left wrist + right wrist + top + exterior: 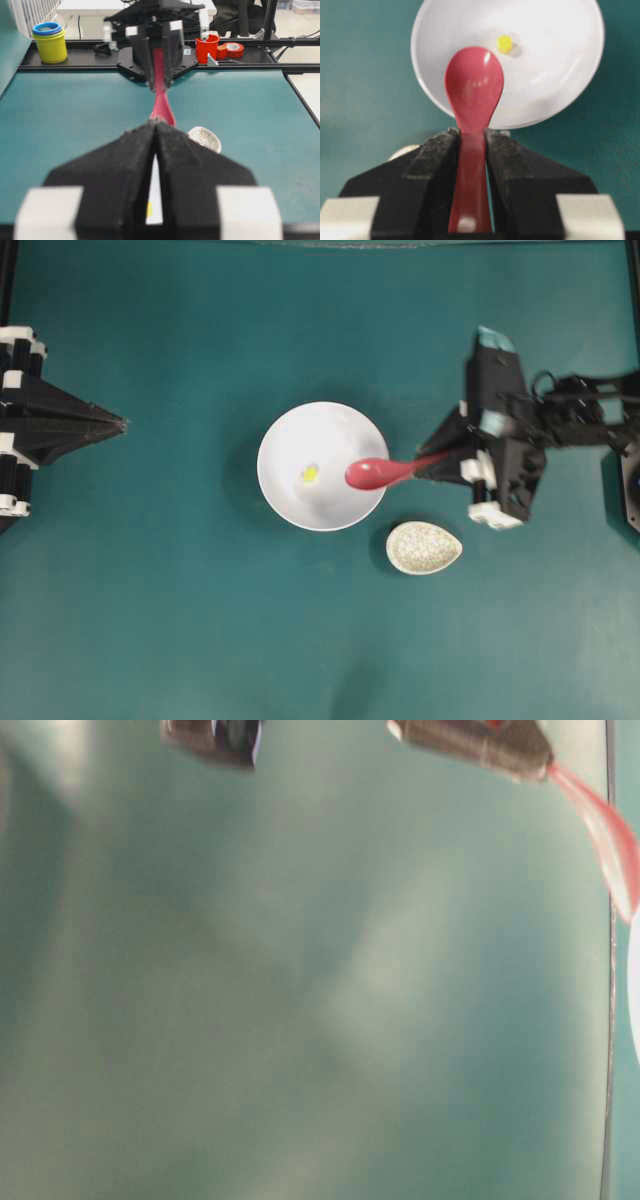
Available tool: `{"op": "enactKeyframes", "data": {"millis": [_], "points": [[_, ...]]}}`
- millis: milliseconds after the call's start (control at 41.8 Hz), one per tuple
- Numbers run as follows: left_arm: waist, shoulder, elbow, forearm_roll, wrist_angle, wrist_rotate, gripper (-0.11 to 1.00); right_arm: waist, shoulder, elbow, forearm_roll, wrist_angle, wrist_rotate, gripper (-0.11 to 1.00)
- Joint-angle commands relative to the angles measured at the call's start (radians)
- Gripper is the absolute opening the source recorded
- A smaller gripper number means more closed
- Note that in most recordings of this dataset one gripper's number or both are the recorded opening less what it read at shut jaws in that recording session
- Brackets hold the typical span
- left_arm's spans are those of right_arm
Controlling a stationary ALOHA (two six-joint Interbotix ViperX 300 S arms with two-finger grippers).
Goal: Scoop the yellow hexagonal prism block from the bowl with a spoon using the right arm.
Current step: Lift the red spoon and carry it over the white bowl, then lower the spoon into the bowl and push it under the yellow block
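while the right tool [470, 150] clamps the spoon [472, 90] over the bowl [560, 75], the left tool [154, 150] sits closed.

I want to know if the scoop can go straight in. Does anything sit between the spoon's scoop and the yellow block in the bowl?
Nothing visible does. The spoon, clamped in the right gripper, has its scoop over the bowl's near edge, and only bare white bowl floor lies between it and the yellow block. The speckled dish sits outside the bowl, off that line.

The spoon [472, 90] I hold is glossy and smooth; bowl [555, 90] glazed white; my claw's pads [437, 165] rough matt black; tabletop [150, 620] matt teal.
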Motion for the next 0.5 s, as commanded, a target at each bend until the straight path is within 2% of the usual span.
{"op": "enactKeyframes", "data": {"millis": [0,311,478], "points": [[0.002,0.009,-0.018,0.002,-0.011,0.0,0.0,-0.028,0.034,-0.072,-0.014,0.06,0.002,0.22],[0.002,0.014,-0.017,0.002,-0.006,0.0,0.0,-0.058,0.224,-0.27,-0.104,0.239,0.008,0.22],[0.002,0.012,-0.017,0.002,-0.005,0.0,0.0,-0.058,0.293,-0.322,-0.115,0.293,0.009,0.22]]}}
